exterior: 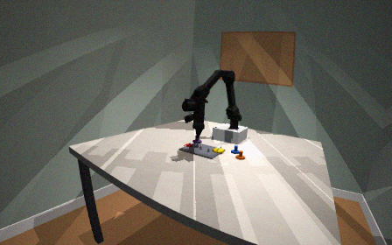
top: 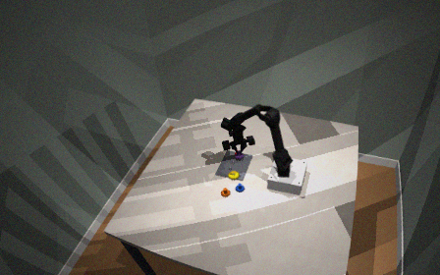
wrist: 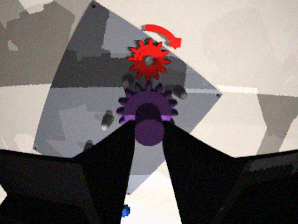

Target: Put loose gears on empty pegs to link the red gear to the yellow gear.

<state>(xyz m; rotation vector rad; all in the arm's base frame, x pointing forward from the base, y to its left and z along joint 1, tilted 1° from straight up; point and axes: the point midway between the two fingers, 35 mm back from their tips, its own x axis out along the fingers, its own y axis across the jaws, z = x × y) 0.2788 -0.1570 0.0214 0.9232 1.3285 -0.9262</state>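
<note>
One purple gear (top: 239, 156) (exterior: 197, 141) (wrist: 148, 102) over the grey board (top: 225, 170) (exterior: 214, 155) (wrist: 60, 117), knob upward, clamped between the fingers of the claw (top: 240, 153) (exterior: 197, 139) (wrist: 148, 125). Cannot tell whether seated on a peg or just above one, the underside being hidden.

Just beyond its teeth in the wrist view, the red gear (exterior: 188, 144) (wrist: 157, 65) on its own peg, with the curved red arrow (wrist: 162, 34) beside it. Hard to tell from here whether touching or slightly apart. Around the purple gear, short pegs: one (wrist: 128, 81) near the red gear, one (wrist: 180, 91) on the opposite side, another (wrist: 107, 120) farther down the board, and a partly hidden one (wrist: 89, 146) close to a black finger.

Toward the other end of the board, the yellow gear (top: 233, 175) (exterior: 218, 150), well apart from the red one. Off the board, on the pale bench (top: 281, 221) (exterior: 241, 192) (wrist: 240, 40), a blue gear (top: 240, 188) (exterior: 235, 150) (wrist: 126, 211) and an orange gear (top: 225, 192) (exterior: 241, 156), near each other, both loose, knobs upward.

Farther out, the black arm (top: 277, 137) (exterior: 230, 94), arched up from a white base block (top: 296, 184) (exterior: 241, 135) and bent down over the board. Behind, on the grey-green wall, a brown rectangular panel (exterior: 257, 57).
</note>
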